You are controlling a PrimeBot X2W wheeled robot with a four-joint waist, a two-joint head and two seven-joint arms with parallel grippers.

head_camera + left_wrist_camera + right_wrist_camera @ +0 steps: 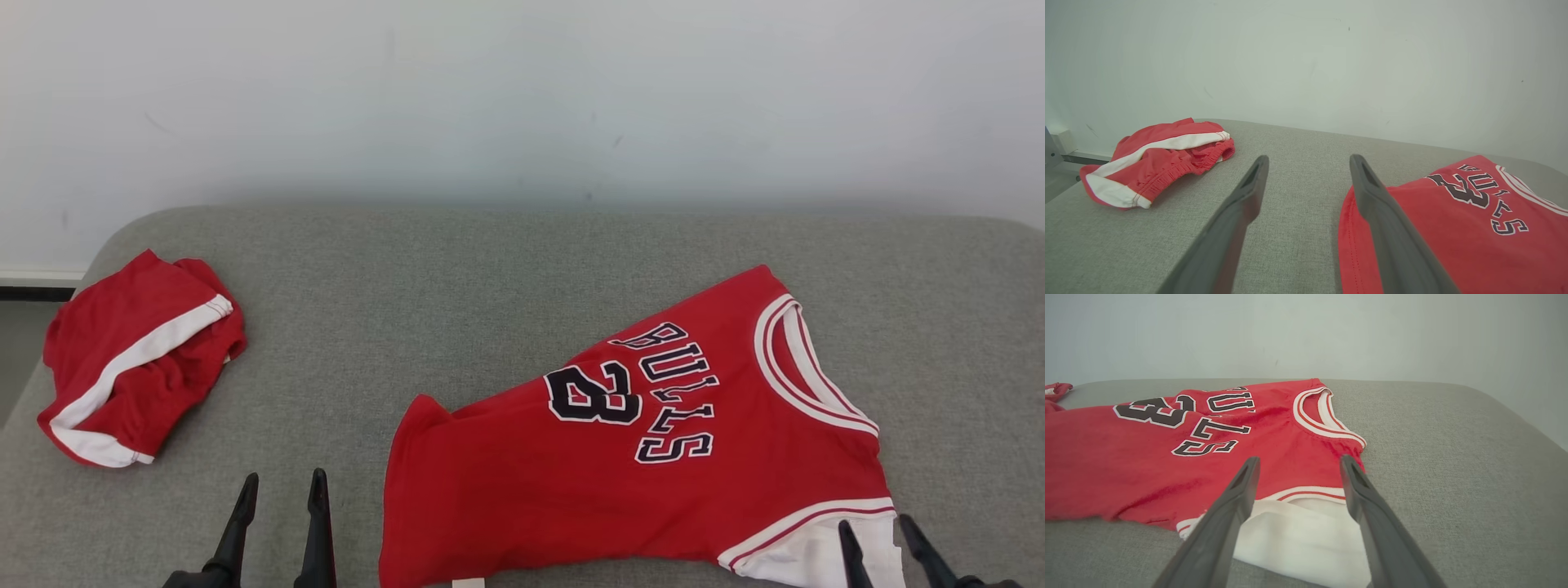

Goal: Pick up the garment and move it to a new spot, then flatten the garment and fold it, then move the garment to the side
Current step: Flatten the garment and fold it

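The garment (629,457) is a red sleeveless jersey with black lettering and white trim, lying spread on the grey cushion, collar toward the right. It also appears in the left wrist view (1453,232) and the right wrist view (1167,457). My left gripper (282,500) stands open near the front edge, just left of the jersey's hem, nothing between its fingers (1306,163). My right gripper (875,535) is open over the jersey's white armhole trim at the lower right; in its own wrist view the gripper (1298,465) straddles that white fabric without gripping it.
A bunched pair of red shorts (135,359) with a white stripe lies at the cushion's left end, shown again as the shorts (1159,159). The grey cushion (457,278) ends at a white wall (522,98) behind. Bare cushion separates shorts and jersey.
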